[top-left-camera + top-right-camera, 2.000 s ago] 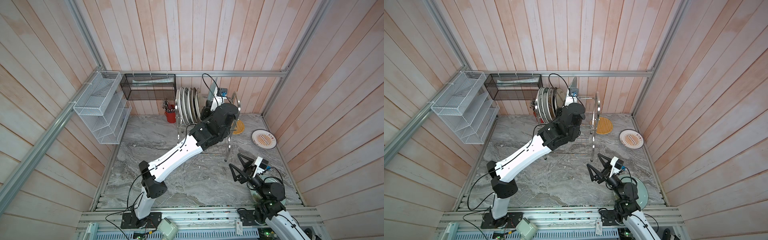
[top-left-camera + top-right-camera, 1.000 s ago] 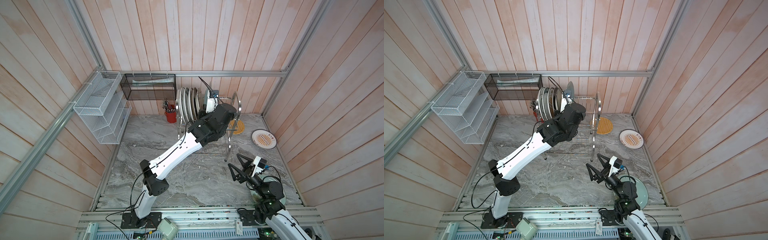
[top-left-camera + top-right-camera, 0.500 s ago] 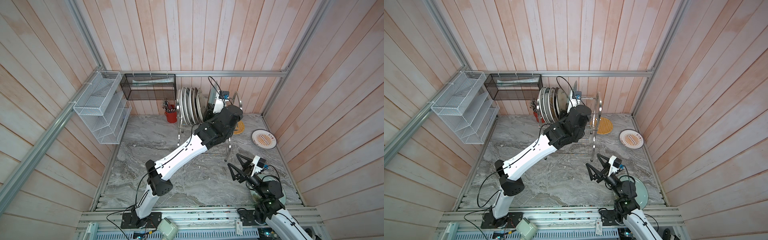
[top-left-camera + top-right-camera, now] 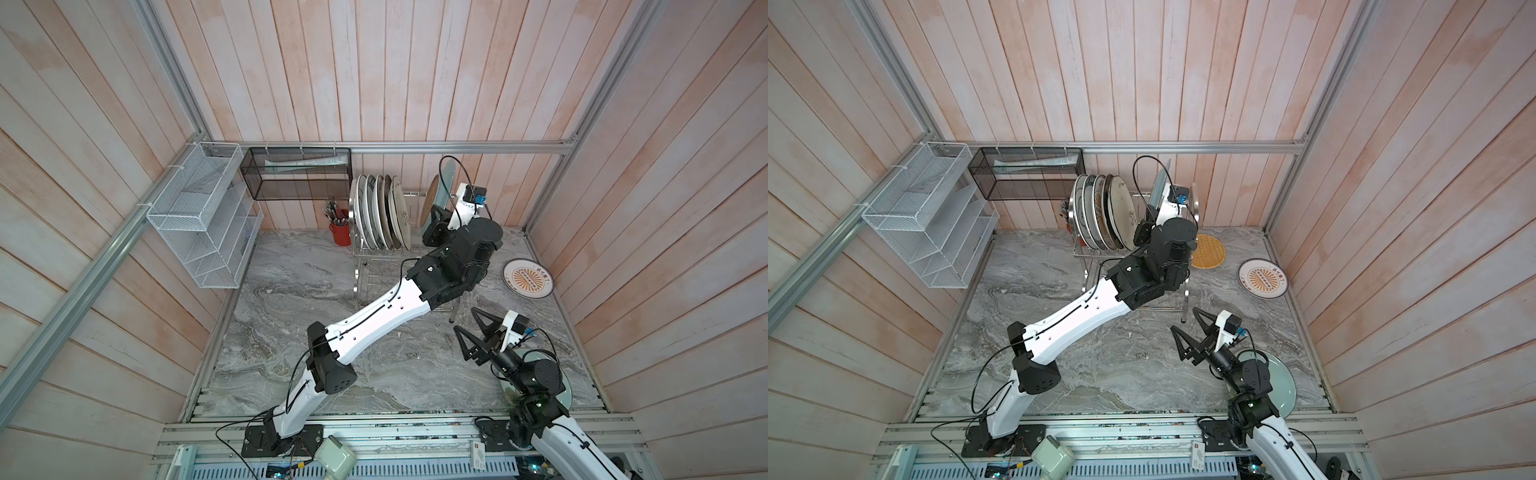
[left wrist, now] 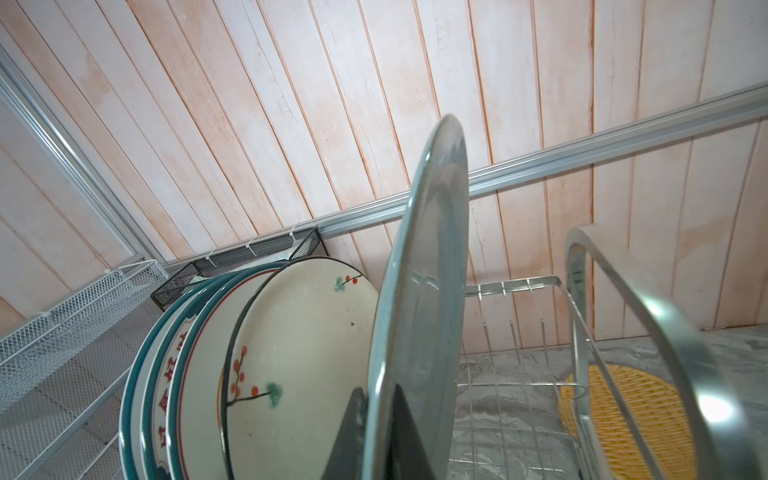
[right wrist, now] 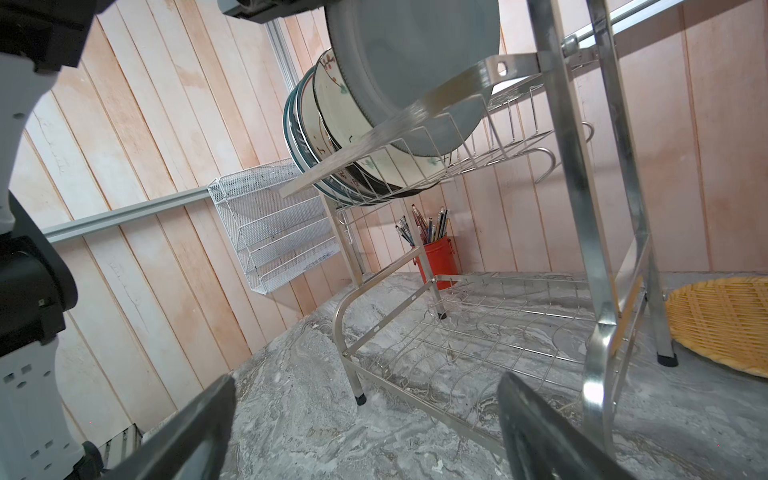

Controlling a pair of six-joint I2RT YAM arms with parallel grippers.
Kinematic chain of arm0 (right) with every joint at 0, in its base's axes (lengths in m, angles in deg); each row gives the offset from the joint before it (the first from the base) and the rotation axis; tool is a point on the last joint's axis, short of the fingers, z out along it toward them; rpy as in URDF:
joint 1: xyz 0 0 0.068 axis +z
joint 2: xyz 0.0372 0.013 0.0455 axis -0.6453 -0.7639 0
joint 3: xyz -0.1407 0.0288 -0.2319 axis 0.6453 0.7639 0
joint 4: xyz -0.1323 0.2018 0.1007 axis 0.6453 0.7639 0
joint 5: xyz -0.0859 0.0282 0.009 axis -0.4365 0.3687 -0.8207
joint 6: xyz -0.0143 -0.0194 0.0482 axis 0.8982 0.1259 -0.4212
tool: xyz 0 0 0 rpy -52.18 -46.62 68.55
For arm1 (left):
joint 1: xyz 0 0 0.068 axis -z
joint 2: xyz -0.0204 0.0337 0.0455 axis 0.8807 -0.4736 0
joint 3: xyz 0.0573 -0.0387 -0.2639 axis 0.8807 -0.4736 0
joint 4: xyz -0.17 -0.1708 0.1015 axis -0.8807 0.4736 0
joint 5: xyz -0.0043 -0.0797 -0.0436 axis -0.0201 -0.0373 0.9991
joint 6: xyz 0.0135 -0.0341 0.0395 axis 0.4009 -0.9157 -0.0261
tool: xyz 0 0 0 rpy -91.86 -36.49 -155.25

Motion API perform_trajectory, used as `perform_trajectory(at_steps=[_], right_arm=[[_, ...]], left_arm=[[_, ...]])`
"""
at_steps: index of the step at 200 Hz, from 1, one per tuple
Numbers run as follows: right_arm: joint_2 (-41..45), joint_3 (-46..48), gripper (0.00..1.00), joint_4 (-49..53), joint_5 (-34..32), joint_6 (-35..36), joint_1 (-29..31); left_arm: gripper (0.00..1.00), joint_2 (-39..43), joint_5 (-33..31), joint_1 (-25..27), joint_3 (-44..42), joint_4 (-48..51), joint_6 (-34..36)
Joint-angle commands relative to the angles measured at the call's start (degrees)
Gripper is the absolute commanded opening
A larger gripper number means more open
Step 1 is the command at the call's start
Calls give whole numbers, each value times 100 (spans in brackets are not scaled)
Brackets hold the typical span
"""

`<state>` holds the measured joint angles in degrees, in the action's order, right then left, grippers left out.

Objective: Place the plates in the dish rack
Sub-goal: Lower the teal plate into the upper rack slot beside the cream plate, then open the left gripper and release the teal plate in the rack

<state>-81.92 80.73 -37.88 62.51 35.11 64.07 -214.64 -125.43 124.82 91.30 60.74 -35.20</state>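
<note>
My left gripper point(image 5: 378, 399) is shut on the rim of a grey-blue plate point(image 5: 419, 291), held upright over the upper tier of the dish rack point(image 4: 386, 253). This plate point(image 4: 448, 178) stands apart, right of several plates point(image 4: 382, 212) slotted in a row; the nearest is cream floral point(image 5: 299, 353). Its lower edge point(image 6: 432, 141) reaches the prongs; I cannot tell if it rests. On the table lie an orange lattice plate point(image 4: 1208, 251), a sunburst plate point(image 4: 528, 277) and a pale green plate point(image 4: 1281, 386). My right gripper point(image 4: 464, 318) hangs open and empty before the rack.
A red cup of utensils point(image 4: 340, 232) stands left of the rack. A white mesh organiser point(image 4: 203, 216) and a black mesh basket point(image 4: 299, 178) hang on the walls. The rack's lower tier point(image 6: 498, 328) holds nothing. The left arm stretches across the table's middle.
The left gripper has carried the grey-blue plate rightwards along the upper tier, away from the row of plates. The right arm has stayed still and open.
</note>
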Motion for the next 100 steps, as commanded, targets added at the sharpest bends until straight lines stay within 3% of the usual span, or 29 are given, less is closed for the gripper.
perform_trajectory(at_steps=[1, 46, 100], right_arm=[[-10, 78, 98, -180, -52, -15, 37], [-62, 78, 98, -217, -47, -23, 47], [-165, 79, 98, -267, -15, -27, 55]], left_arm=[[0, 99, -47, 36, 313, -696, 1], [0, 274, -269, 2, 82, -740, -307], [0, 408, -673, -90, -194, -1867, 589]])
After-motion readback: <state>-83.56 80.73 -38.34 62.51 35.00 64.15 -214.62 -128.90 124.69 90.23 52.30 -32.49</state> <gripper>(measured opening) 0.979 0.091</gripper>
